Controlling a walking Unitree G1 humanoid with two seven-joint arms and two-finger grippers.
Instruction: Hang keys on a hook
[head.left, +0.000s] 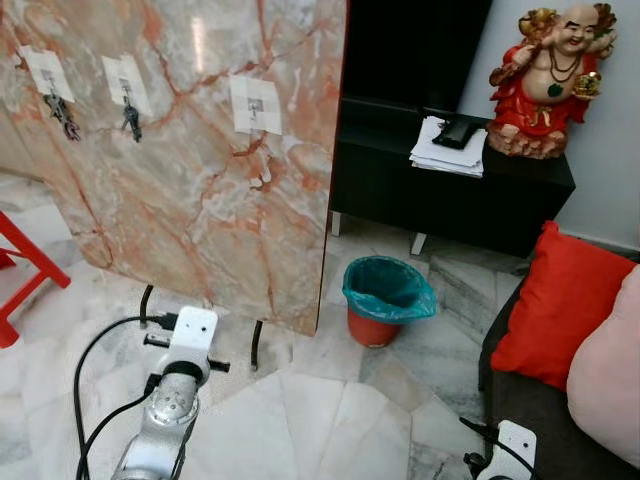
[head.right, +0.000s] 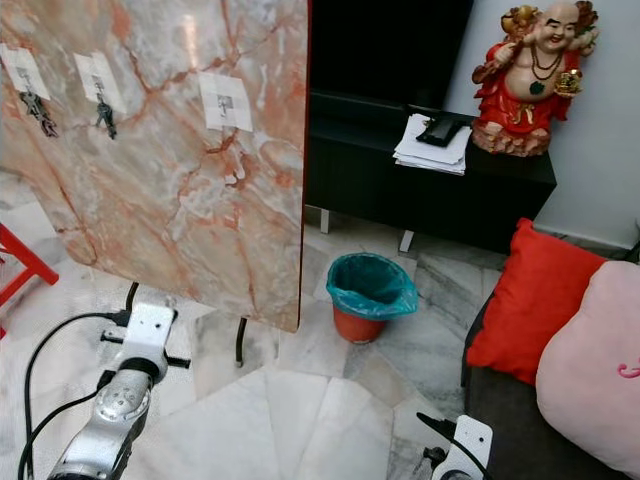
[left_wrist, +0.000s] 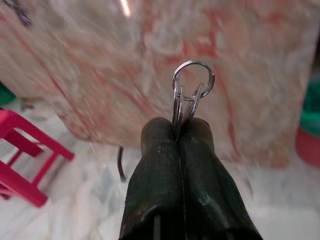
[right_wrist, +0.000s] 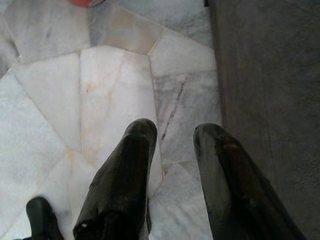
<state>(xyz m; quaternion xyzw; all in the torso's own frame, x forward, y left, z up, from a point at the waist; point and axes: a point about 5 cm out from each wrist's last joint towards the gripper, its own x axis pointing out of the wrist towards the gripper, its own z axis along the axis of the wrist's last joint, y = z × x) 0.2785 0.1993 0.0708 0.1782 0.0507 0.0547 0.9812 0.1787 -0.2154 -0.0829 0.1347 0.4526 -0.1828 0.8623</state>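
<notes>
Soft, even daylight is filling the room in both eye views, and nothing is casting a hard shadow. A pale streak of glare is showing near the top of the marble panel (head.left: 200, 150), and the marble floor (head.left: 330, 410) is shining faintly. The dark cabinet (head.left: 450, 190) is sitting in shade and losing its detail. The eye views are looking sharp. In the left wrist view the key ring (left_wrist: 193, 82) is standing crisp while the background is smearing into blur. In the right wrist view the floor tiles are staying clear, and the 2 black fingers (right_wrist: 125, 175) are catching dull highlights.
</notes>
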